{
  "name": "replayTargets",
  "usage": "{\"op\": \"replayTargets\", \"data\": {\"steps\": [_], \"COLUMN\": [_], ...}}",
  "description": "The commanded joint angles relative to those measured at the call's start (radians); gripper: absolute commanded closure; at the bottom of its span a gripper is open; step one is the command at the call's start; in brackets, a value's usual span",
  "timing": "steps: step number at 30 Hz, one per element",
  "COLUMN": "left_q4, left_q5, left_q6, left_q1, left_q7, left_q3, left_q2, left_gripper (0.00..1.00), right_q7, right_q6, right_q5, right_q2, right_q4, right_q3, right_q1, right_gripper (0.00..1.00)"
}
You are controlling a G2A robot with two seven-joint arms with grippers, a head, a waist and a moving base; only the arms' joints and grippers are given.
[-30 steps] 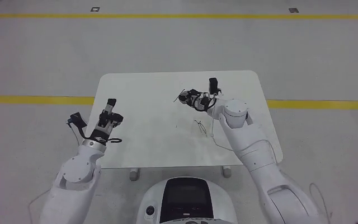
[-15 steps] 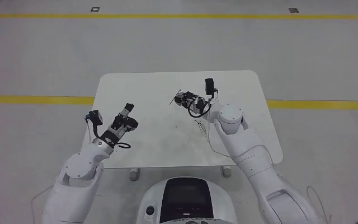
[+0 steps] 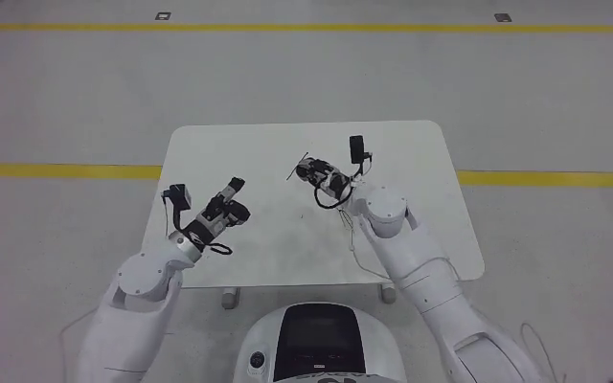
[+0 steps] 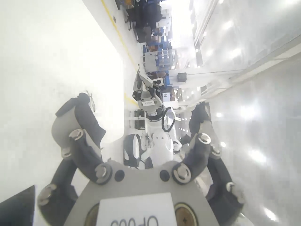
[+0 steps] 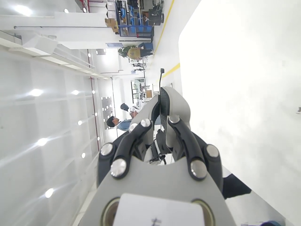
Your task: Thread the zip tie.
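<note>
so, right gripper (image 5: 162, 96) clamped on tie (image 5: 160, 78), held above table (image 3: 239, 144), mid-right; end poking past fingertips looks like head. left gripper (image 3: 236, 197) spread wide, empty, well apart over left side. i'd bring left in slow and line tail square with slot. thin strap will likely flex, so grip short.

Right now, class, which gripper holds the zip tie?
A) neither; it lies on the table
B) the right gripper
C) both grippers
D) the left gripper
B: in the right wrist view the right gripper is shut on the thin black zip tie, while the left gripper stands open and empty.
</note>
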Motion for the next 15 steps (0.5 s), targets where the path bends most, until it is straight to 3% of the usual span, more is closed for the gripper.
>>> {"op": "replayTargets", "data": {"steps": [1, 3, 15], "left_q4": [0.008, 0.008, 0.008], "left_q5": [-0.042, -0.037, -0.037], "left_q6": [0.015, 0.015, 0.015], "left_q1": [-0.015, -0.030, -0.030], "left_q7": [-0.024, -0.028, -0.028], "left_q3": [0.019, 0.032, 0.032], "left_q2": [-0.002, -0.002, -0.002], "left_gripper": [0.00, 0.00, 0.00], "right_q7": [-0.029, -0.050, -0.060], "right_q6": [-0.013, -0.015, -0.016], "right_q5": [0.007, -0.006, -0.011], "right_q2": [-0.003, -0.004, -0.003], "right_q4": [-0.011, -0.016, -0.019], "right_q3": [-0.011, -0.019, -0.015], "right_q1": [-0.017, -0.028, -0.030], "right_gripper": [1.00, 1.00, 1.00]}}
